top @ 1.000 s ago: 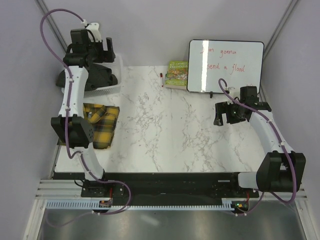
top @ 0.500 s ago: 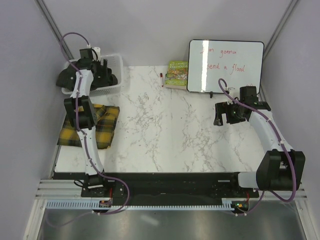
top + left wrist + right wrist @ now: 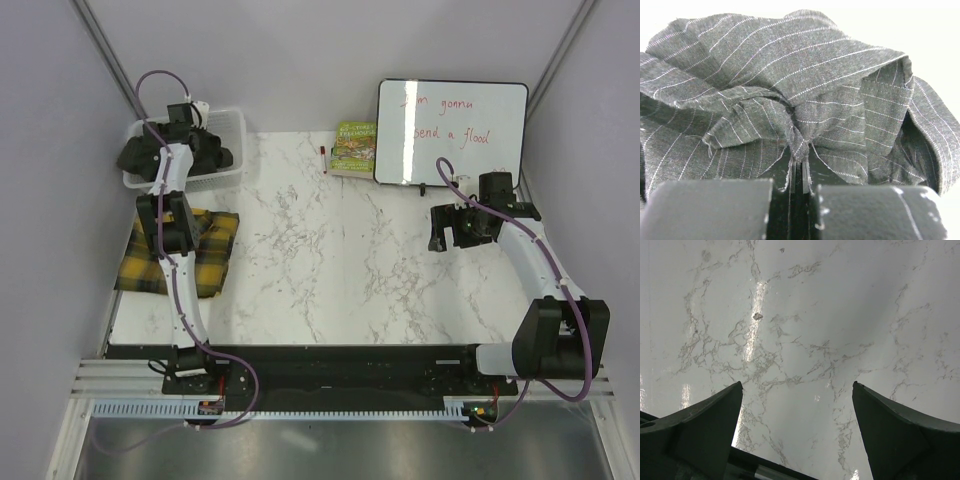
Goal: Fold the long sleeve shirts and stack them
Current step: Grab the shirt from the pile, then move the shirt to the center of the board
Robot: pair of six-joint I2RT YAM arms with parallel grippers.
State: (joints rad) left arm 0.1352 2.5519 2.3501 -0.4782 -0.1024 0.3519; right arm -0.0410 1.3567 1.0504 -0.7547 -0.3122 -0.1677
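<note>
Left tool (image 3: 797, 186): dropped into basket (image 3: 236, 125), now pinched on pinstripe shirt (image 3: 805, 90).
Right tool (image 3: 795, 390): apart, idle.
Next: I'd lift it out.

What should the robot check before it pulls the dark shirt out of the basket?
1. Left gripper is holding the dark pinstripe shirt: ok, it is closed on a fold.
2. Shirt is free of the white basket: cannot tell, it is bunched inside.
3. Right gripper is out of the way: ok, it is open over the far right side.
4. Landing spot on the marble table: ok, the middle is bare.
5. Yellow plaid shirt is ready for stacking: ok, it looks folded at the left edge.
</note>
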